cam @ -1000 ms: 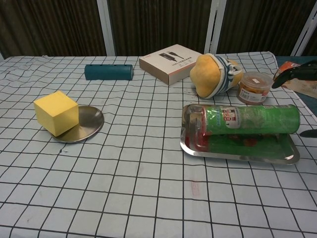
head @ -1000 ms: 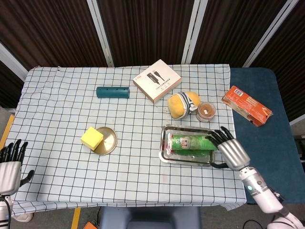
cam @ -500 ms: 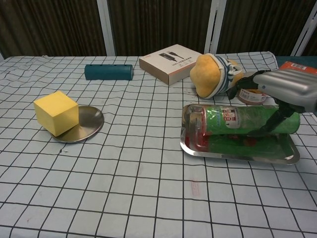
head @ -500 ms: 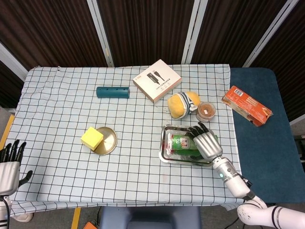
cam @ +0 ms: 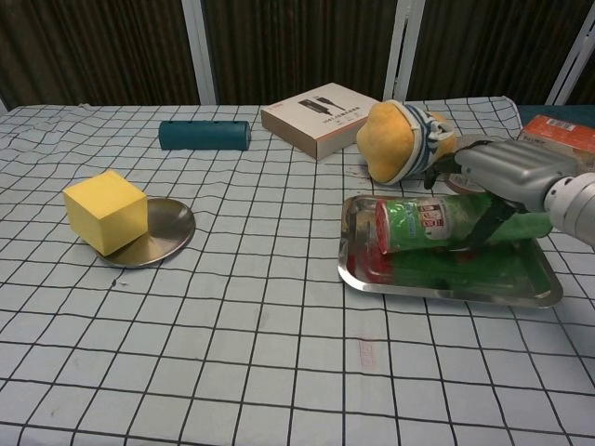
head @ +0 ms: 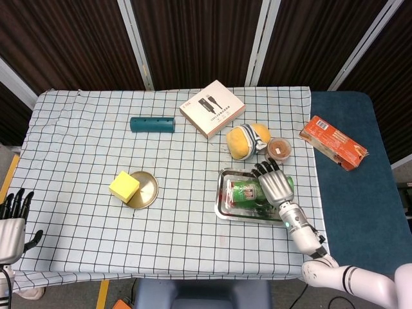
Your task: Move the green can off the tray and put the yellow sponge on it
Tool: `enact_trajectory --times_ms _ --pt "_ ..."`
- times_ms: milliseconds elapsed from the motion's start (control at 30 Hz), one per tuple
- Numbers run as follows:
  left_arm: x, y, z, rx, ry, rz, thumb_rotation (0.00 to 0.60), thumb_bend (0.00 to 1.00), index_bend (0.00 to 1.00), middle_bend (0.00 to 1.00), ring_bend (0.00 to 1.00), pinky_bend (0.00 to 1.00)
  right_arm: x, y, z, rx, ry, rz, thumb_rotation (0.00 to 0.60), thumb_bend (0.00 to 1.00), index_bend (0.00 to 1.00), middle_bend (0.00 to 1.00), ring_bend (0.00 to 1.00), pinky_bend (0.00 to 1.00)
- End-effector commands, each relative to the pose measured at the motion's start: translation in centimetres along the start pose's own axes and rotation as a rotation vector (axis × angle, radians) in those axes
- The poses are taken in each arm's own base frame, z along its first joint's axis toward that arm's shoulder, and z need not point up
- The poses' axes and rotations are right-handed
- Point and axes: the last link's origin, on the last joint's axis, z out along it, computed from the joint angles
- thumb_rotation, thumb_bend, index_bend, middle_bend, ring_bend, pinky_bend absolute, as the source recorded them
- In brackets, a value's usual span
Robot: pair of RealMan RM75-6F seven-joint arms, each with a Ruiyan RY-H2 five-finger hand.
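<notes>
Head view, looking down on the bench (head: 77,129), which wears a checked cloth. At about four o'clock from the centre sits the metal tray (head: 222,193), and the green can (head: 243,192) lies on its side inside it. The right robot hand (head: 273,183) lies over the can's right end, fingers draped across it; whether they have truly closed on it I cannot tell from here. At about eight o'clock the yellow sponge (head: 124,187) rests on the left edge of a small round metal dish (head: 147,190), well apart from the tray. The left robot hand (head: 11,222) hangs off the bench's lower left corner, fingers apart, holding nothing.

Chest view, low across the bench. The tray (cam: 437,290) is at three o'clock with the green can (cam: 437,223) lying lengthwise in it, its left end looking slightly raised. The right robot hand (cam: 507,177) covers the can's right part from above, with dark fingers (cam: 483,223) reaching down its front. The yellow sponge (cam: 105,211) stands at nine o'clock on the dish (cam: 163,237). The left robot hand is out of this view.

As I judge it, nothing is finished: the can is in the tray and is only now being taken hold of. Removing it, then carrying the sponge across to the tray, both remain.
</notes>
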Motion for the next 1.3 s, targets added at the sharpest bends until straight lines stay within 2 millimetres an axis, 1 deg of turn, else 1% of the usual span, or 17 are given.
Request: enact_trajectory --times_ms 33,133,300,400,467,533,633,800,933,1067,1300 --pt "0.0 0.0 0.0 0.0 0.001 -0.001 0.6 0.25 0.0 0.01 0.0 0.21 -0.1 -0.4 1.0 -0.013 0.011 -0.015 0.6 0.06 0.42 0.3 0.28 0.24" --pt "0.1 -0.1 0.0 0.002 0.003 -0.004 0.6 0.25 0.0 0.01 0.0 0.21 -0.3 -0.6 1.4 -0.023 0.026 -0.03 0.6 0.09 0.51 0.38 0.39 0.38" --pt "0.2 -0.2 0.0 0.006 0.008 -0.012 0.6 0.25 0.0 0.01 0.0 0.21 -0.4 -0.7 1.5 -0.036 0.067 -0.062 0.6 0.16 0.72 0.56 0.61 0.59" --pt "0.2 -0.2 0.0 0.005 0.01 -0.013 0.6 0.25 0.0 0.01 0.0 0.21 -0.2 -0.9 1.6 -0.039 0.095 -0.068 0.6 0.2 0.83 0.66 0.71 0.69" --pt "0.2 -0.2 0.0 0.005 0.009 -0.013 0.6 0.25 0.0 0.01 0.0 0.22 0.1 -1.2 1.6 -0.029 0.114 -0.055 0.6 0.23 0.86 0.69 0.75 0.72" --pt "0.2 -0.2 0.0 0.004 0.008 -0.014 0.6 0.25 0.0 0.01 0.0 0.22 0.5 -1.7 1.6 -0.013 0.133 -0.036 0.6 0.24 0.88 0.7 0.76 0.74" --pt "0.2 -0.2 -0.1 0.004 0.006 -0.015 0.6 0.25 0.0 0.01 0.0 0.22 1.4 -3.1 1.8 0.027 0.166 -0.012 0.6 0.25 0.88 0.7 0.77 0.74" --pt "0.3 -0.2 0.0 0.004 0.006 -0.014 0.6 0.25 0.0 0.01 0.0 0.22 2.6 -6.4 2.9 0.107 0.195 0.034 0.6 0.25 0.88 0.71 0.77 0.74" --pt "0.4 -0.3 -0.1 0.003 0.007 -0.021 0.6 0.25 0.0 0.01 0.0 0.22 2.9 -9.4 4.1 0.169 0.215 0.031 0.6 0.25 0.88 0.71 0.77 0.74" --pt "0.5 -0.5 -0.1 0.006 0.005 -0.032 0.6 0.25 0.01 0.01 0.0 0.22 3.1 -12.2 5.6 0.217 0.239 0.064 0.6 0.24 0.88 0.71 0.78 0.75" --pt "0.5 -0.8 -0.1 0.006 -0.007 -0.025 0.6 0.25 0.01 0.01 0.0 0.23 3.5 -15.5 8.4 0.245 0.29 0.097 0.6 0.25 0.88 0.71 0.78 0.75"
